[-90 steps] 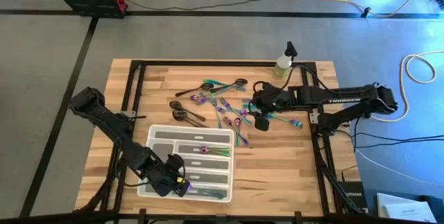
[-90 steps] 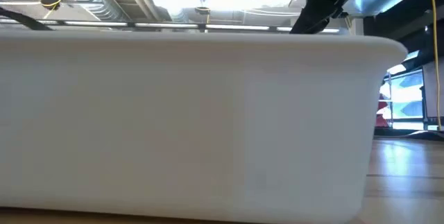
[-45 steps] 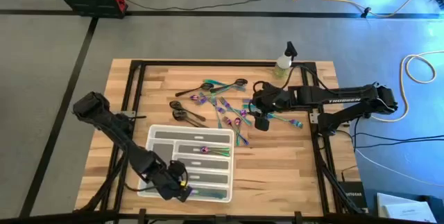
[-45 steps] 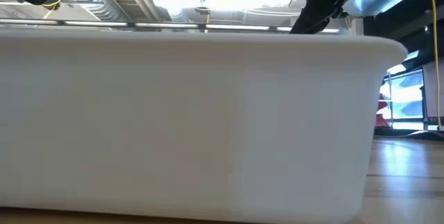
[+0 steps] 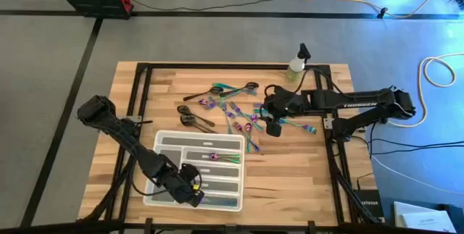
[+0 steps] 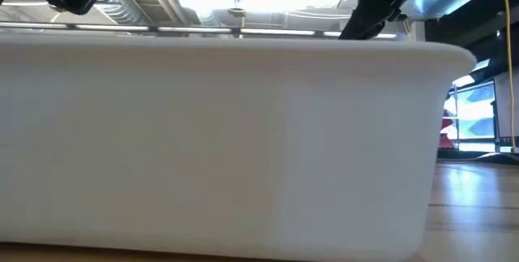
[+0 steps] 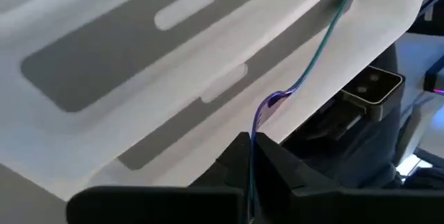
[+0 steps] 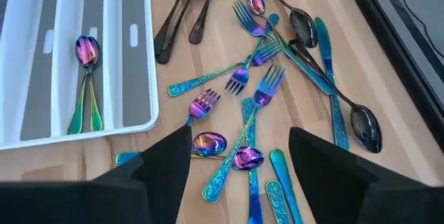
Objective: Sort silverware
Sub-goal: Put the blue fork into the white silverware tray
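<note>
1. Right now the left end effector (image 5: 194,193) hangs over the tray (image 5: 163,140), at the end farthest from the silverware pile (image 5: 235,111), pinched tight on a slim iridescent utensil (image 7: 305,71).
2. Judging by the tray's slots, lower the piece lengthwise into its compartment and release it low, so it lies flat.
3. The right end effector (image 8: 239,148) waits above the pile on the tabletop (image 5: 290,169), fingers spread wide and holding nothing.
4. Two spoons (image 8: 86,78) already lie in the tray.
</note>
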`<state>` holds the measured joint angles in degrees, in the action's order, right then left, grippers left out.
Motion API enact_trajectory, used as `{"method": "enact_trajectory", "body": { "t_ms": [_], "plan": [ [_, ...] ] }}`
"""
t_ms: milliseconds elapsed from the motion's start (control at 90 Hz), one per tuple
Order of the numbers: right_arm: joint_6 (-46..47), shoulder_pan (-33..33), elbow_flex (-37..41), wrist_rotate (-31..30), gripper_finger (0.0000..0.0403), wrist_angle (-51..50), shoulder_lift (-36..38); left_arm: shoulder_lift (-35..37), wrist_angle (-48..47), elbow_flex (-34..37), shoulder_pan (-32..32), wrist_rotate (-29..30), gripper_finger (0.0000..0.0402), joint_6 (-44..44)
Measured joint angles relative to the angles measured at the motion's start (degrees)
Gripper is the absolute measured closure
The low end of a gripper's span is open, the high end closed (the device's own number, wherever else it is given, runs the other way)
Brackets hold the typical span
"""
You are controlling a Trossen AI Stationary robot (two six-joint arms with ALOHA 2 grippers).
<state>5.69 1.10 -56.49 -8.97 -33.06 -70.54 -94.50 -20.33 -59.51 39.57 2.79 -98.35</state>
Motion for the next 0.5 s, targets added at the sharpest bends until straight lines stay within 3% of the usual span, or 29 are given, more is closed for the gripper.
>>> {"method": "enact_trajectory", "body": {
  "t_ms": [500],
  "plan": [
    [0.0, 0.0, 0.0, 0.0, 0.0178, 0.0, 0.0, 0.0, -0.6, 0.0, 0.1, -1.3, 0.0402, -0.6]
  ]
}}
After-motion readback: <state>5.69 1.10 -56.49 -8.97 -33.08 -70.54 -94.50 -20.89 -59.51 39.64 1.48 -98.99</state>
